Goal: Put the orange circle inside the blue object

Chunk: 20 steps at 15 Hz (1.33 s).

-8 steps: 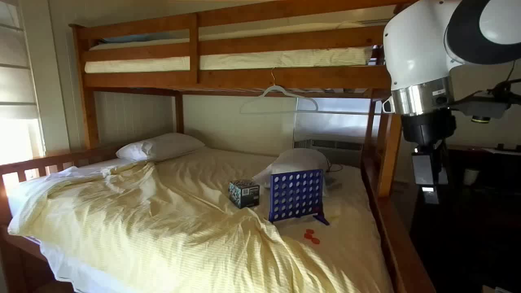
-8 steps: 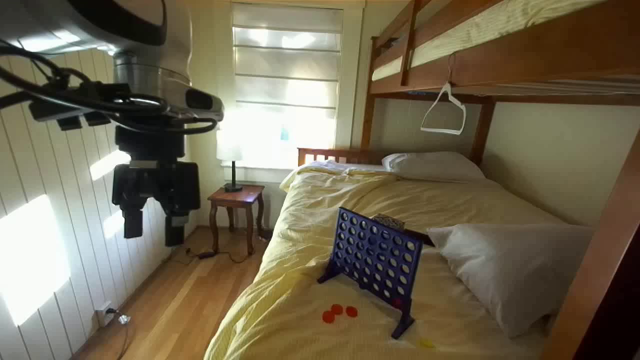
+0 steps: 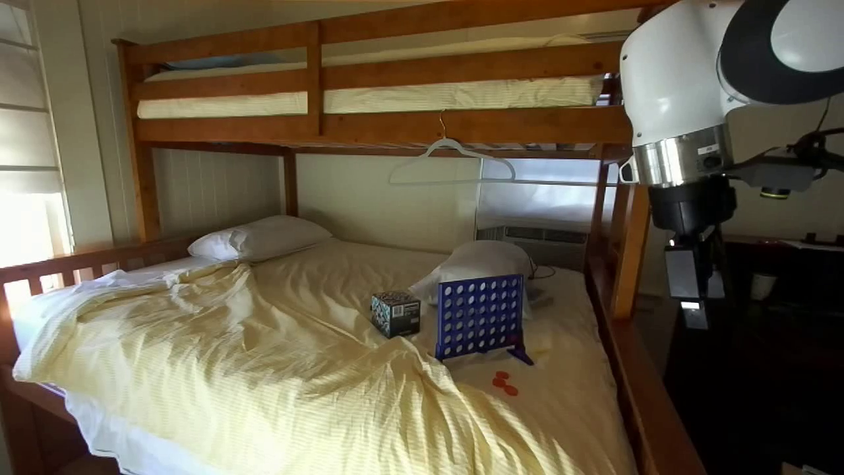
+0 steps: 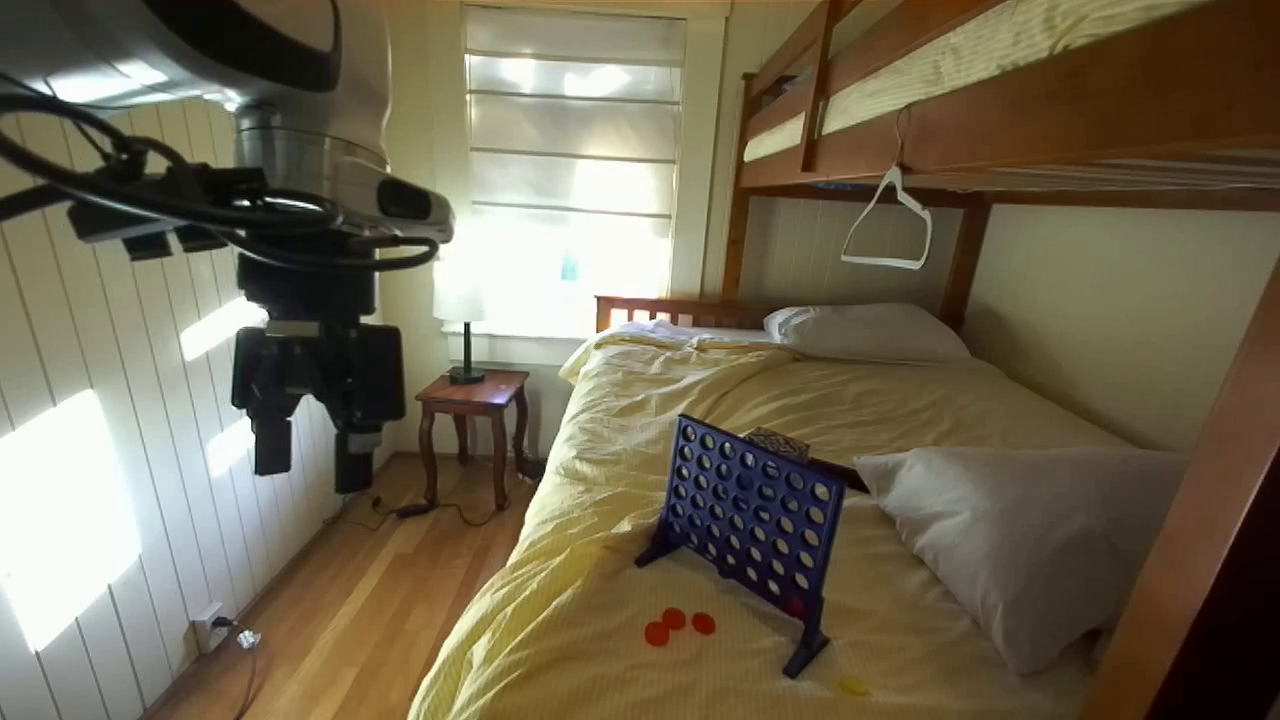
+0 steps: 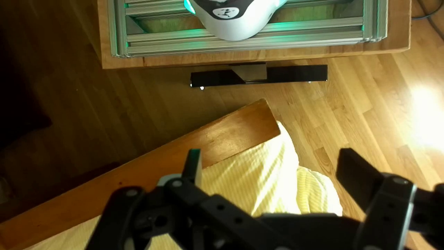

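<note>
Because the gripper (image 4: 314, 462) carries nothing, transfer of the loose orange circles (image 4: 674, 619) is judged not to be under way. The two fingers (image 5: 359, 177) stand apart, with no part visible between them. In an exterior view the gripper hangs at the left, well apart from the blue frame (image 4: 749, 516), which stands upright on the yellow sheet (image 4: 560, 640).

Status. The orange circles lie flat on the sheet at the near side of the frame; two appear to touch and one lies just beside. A reddish disc (image 4: 795, 606) appears seated in a low hole at the frame's right end. Whether this disc is the piece specified cannot be determined from the views. If it is, the task may be regarded as complete. If it is not, approach, grasp, lift, alignment above the frame and release all remain.

Count. Blue frame: one. Loose orange circles: three. Reddish disc in the frame: one. Small yellow piece (image 4: 854, 686), just beside the frame's near right foot: one. Patterned box (image 3: 395, 314), left of the frame in an exterior view: one. Far pillow (image 4: 865, 332) and near pillow (image 4: 1020, 540): two in all. Hanger (image 4: 882, 262): one. Table lamp (image 4: 467, 340), far, left of the sheet: one. Side table (image 4: 485, 395) beneath the lamp: one. Gripper: one, with two fingers.
</note>
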Each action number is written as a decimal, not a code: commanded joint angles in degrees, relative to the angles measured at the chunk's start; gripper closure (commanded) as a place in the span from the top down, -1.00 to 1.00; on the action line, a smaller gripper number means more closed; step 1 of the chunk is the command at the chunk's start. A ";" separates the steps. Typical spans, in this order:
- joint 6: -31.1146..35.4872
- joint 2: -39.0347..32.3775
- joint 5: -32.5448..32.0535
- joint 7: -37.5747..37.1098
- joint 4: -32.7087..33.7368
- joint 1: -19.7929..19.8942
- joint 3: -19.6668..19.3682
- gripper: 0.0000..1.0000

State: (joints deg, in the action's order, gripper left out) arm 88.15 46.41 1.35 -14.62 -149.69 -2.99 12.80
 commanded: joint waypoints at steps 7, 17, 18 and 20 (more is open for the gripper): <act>23.82 -16.95 -0.14 -1.40 2.99 7.42 -7.91 1.00; 42.10 -37.22 -0.17 1.06 6.70 7.98 -13.73 1.00; 42.40 -38.41 0.79 1.74 7.19 7.81 -14.41 1.00; 41.62 -36.55 0.87 0.97 5.61 7.37 -14.39 1.00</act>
State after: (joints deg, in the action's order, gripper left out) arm 129.86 9.79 2.32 -13.58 -144.11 4.57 -1.41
